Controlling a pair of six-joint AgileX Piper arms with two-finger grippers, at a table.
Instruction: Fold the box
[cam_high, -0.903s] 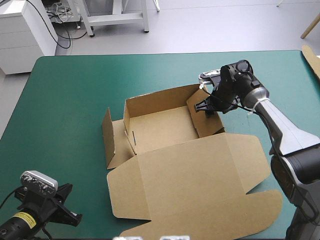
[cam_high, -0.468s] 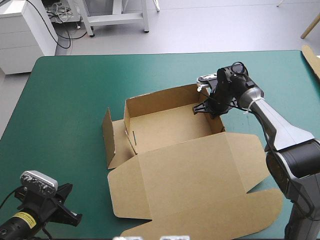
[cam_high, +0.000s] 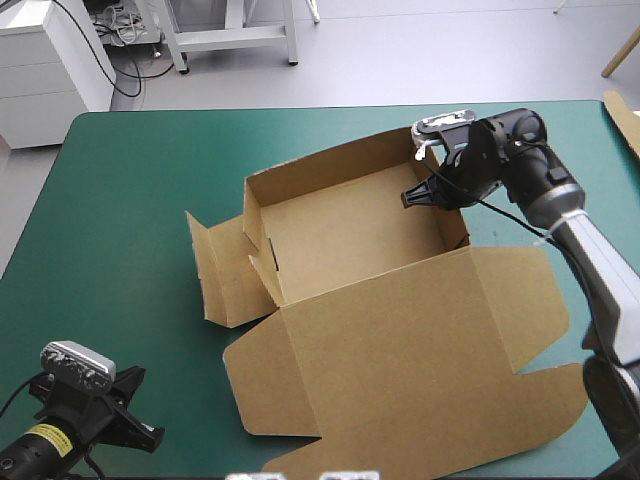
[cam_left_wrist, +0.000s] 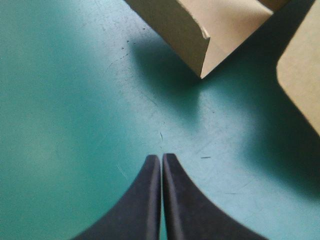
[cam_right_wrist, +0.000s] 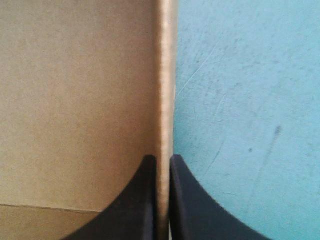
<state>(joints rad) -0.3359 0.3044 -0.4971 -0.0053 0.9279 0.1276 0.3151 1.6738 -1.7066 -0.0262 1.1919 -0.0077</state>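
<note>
The box (cam_high: 350, 235) sits a bit right of centre in the high view. Compared with a moment ago it has been lifted and tilted up by its right side. Its right wall (cam_high: 452, 222), which leaned inward earlier, now stands straight. I'd say the tray part is basically formed, with the lid (cam_high: 400, 350) lying flat toward the bottom of the frame and the left flap (cam_high: 215, 275) loose. It's plain matte brown board with crisp creases and rounded lid corners. The right tool (cam_high: 425, 193) is pinched tight on that wall's top edge. The left tool (cam_left_wrist: 161, 157) is closed on nothing, down in the lower left corner over the smooth teal-green desk (cam_high: 130, 180).
</note>
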